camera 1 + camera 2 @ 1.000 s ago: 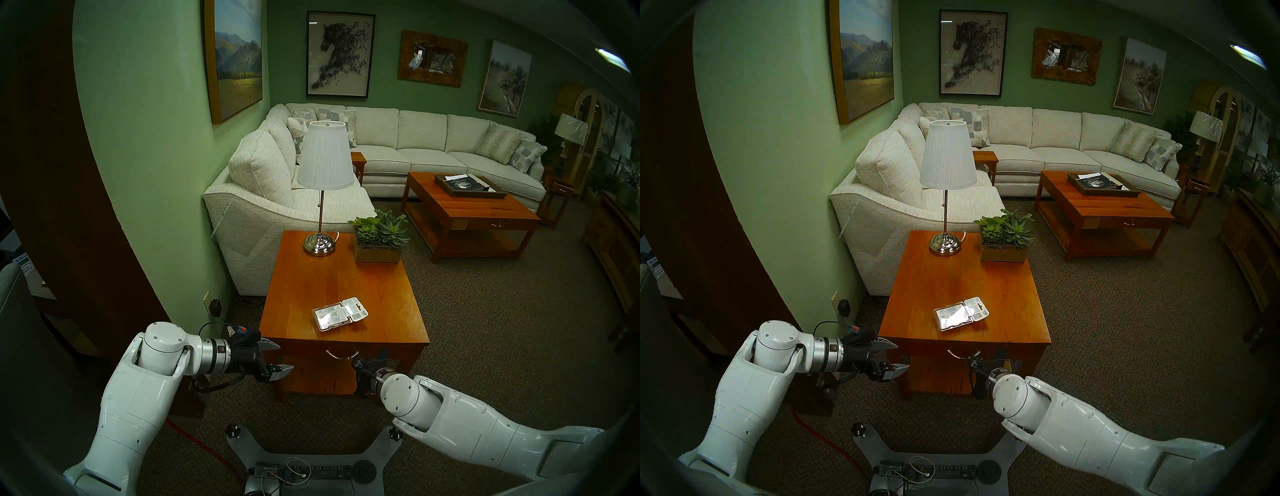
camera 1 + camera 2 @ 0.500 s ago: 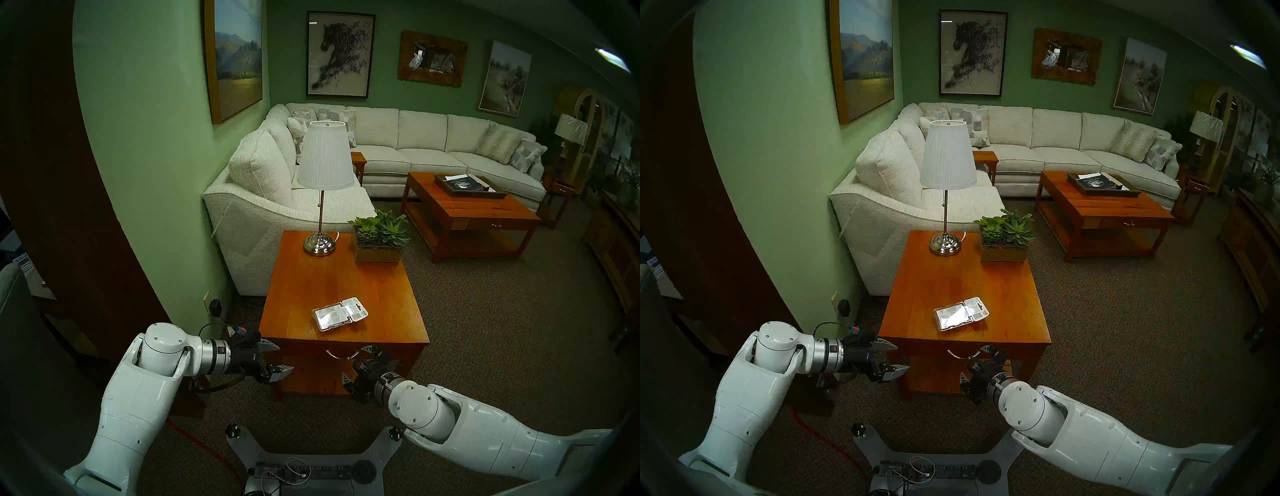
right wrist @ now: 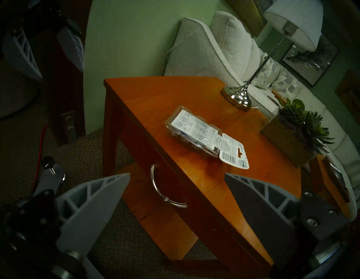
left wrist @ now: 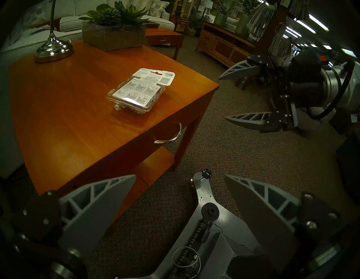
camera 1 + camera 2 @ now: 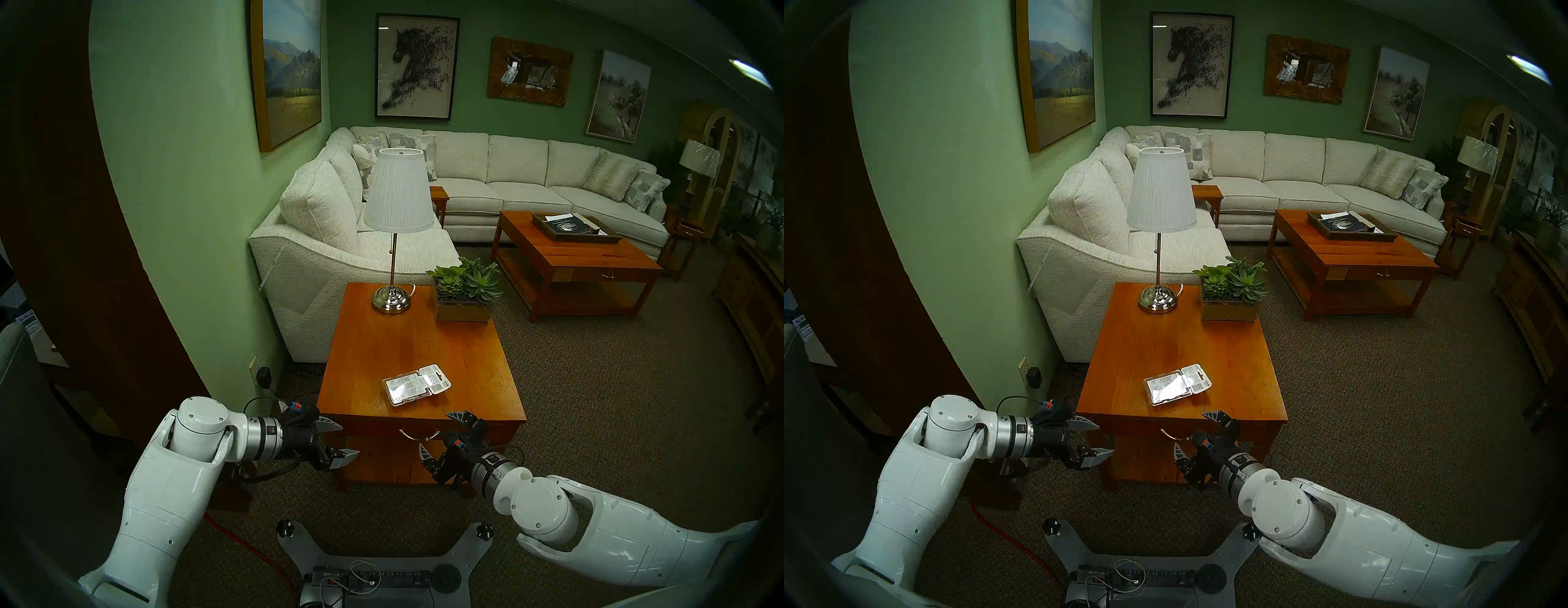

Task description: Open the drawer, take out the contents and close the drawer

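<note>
Blister pack (image 5: 415, 384) lies on the side table (image 5: 373, 348); drawer (image 5: 382, 431) is closed. Left gripper (image 5: 345, 437) and right gripper (image 5: 437, 433) both gape wide, empty

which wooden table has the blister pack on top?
The near end table, with the lamp and succulent planter. The blister pack lies flat near its front edge. The coffee table by the sofa carries a tray instead.
</note>
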Robot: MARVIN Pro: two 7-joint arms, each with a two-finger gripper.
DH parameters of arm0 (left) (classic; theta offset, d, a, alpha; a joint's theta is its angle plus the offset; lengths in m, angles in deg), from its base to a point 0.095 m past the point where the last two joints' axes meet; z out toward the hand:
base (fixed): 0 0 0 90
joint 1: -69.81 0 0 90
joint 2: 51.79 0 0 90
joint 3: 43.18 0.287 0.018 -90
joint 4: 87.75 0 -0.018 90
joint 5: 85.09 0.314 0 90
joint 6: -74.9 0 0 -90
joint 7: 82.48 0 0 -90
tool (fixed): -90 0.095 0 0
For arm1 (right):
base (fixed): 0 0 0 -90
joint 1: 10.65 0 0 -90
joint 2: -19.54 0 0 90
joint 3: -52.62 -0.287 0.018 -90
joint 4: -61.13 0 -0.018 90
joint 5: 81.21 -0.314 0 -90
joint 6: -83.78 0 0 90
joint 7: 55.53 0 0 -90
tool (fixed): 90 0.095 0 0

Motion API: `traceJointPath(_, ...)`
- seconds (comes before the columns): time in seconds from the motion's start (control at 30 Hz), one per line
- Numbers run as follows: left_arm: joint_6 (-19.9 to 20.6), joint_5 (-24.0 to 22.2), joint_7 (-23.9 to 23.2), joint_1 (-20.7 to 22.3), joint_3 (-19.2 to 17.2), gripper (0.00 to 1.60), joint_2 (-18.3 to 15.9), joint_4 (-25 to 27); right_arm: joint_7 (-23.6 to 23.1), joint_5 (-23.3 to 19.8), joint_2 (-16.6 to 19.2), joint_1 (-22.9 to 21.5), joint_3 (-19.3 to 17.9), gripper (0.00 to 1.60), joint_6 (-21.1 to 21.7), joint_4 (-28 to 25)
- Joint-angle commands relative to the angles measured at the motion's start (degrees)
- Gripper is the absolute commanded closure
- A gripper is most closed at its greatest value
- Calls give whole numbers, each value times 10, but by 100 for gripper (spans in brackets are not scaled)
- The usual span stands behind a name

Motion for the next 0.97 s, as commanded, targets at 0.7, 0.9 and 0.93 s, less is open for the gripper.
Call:
traceJointPath(0.7,-5,0,-1,13,-4,0,2,9,154,-86,168,188,-73,0,-178,-76)
traceJointPath(0.9,-6,0,-1,14,-4,0,2,10,203,-103,191,226,-84,0,-235,-86)
traceJointPath(0.93,-6,0,-1,14,-4,0,2,10,210,-106,194,232,-86,0,-230,-88)
